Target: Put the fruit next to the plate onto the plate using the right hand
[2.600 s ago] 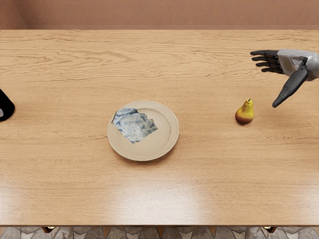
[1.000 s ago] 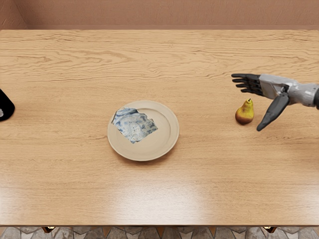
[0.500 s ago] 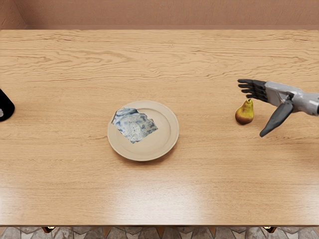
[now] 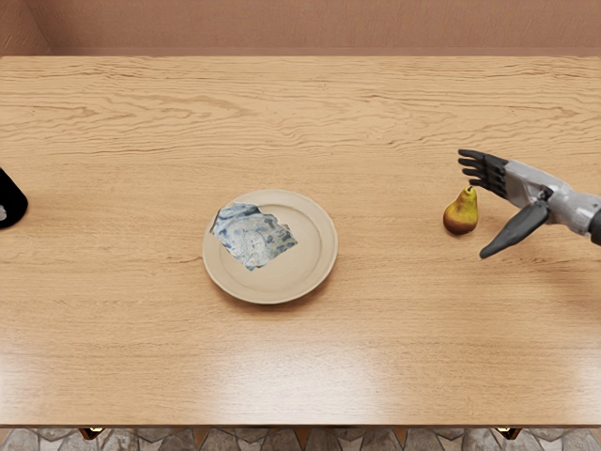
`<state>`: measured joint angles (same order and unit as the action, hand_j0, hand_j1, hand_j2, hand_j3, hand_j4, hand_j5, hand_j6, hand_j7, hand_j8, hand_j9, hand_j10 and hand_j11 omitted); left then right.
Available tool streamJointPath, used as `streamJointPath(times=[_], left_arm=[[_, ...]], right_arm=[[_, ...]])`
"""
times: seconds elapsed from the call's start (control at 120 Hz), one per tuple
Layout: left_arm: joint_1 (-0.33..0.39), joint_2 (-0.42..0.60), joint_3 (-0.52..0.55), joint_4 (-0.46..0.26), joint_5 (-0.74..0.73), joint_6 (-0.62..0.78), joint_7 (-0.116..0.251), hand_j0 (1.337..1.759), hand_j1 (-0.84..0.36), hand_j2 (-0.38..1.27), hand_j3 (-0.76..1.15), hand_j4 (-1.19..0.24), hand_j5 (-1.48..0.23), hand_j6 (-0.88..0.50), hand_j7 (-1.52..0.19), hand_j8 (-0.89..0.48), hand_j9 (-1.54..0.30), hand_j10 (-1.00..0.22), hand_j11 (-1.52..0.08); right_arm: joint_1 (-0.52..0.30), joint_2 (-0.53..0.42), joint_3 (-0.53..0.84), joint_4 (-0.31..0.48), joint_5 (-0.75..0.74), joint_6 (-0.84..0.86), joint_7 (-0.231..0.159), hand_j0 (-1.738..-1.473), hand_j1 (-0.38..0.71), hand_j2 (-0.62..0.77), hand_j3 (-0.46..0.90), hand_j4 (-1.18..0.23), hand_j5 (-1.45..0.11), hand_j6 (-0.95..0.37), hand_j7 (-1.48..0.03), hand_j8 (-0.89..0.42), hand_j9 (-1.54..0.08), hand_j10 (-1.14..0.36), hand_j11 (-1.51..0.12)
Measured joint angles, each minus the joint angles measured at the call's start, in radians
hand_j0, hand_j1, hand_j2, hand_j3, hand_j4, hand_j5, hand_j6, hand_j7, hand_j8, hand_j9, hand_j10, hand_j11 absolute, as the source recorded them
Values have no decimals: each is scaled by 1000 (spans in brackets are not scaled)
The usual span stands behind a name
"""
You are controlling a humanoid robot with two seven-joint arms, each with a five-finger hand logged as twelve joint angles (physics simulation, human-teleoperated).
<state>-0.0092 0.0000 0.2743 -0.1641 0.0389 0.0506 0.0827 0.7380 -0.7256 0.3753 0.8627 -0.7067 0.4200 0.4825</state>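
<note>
Head view: the pear (image 4: 460, 212) stands upright near the right edge of the table (image 4: 300, 113), well apart from the plate (image 4: 324, 246) at its middle. The right hand (image 4: 516, 188) hovers just beside the pear, fingers (image 4: 479, 169) spread wide, holding nothing. A black object (image 4: 9, 199) shows at the left edge.

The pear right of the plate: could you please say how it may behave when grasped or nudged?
The pear stands upright, narrow top over a rounded base, so a sideways nudge from the right hand would likely tip it and let it roll. Its skin looks smooth, so a grip may slip unless it wraps around.
</note>
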Motion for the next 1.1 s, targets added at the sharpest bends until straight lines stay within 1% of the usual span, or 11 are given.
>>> streamJointPath(times=[0.175, 0.392, 0.5, 1.1], left_arm=[[0, 0, 0, 0, 0, 0, 0, 1658, 349, 0, 0, 0, 0, -1, 0, 0, 0, 0, 0], [0, 0, 0, 0, 0, 0, 0, 1658, 349, 0, 0, 0, 0, 0, 0, 0, 0, 0, 0], [0, 0, 0, 0, 0, 0, 0, 1658, 349, 0, 0, 0, 0, -1, 0, 0, 0, 0, 0], [0, 0, 0, 0, 0, 0, 0, 1658, 349, 0, 0, 0, 0, 0, 0, 0, 0, 0, 0]], right_arm=[[-3, 42, 7, -32, 1, -15, 9, -1658, -316, -2, 0, -33, -40, -34, -39, -33, -39, -32, -39], [-4, 91, 9, -90, 4, -29, 10, -1658, -315, -2, 0, -33, -40, -35, -40, -33, -40, -33, -40], [-3, 108, 4, -106, 5, -30, 8, -1658, -312, -3, 0, -36, -43, -37, -43, -36, -43, -35, -43], [-19, 116, -6, -116, 3, -28, 7, -1658, -97, -38, 0, -215, -276, -216, -276, -215, -276, -214, -276]])
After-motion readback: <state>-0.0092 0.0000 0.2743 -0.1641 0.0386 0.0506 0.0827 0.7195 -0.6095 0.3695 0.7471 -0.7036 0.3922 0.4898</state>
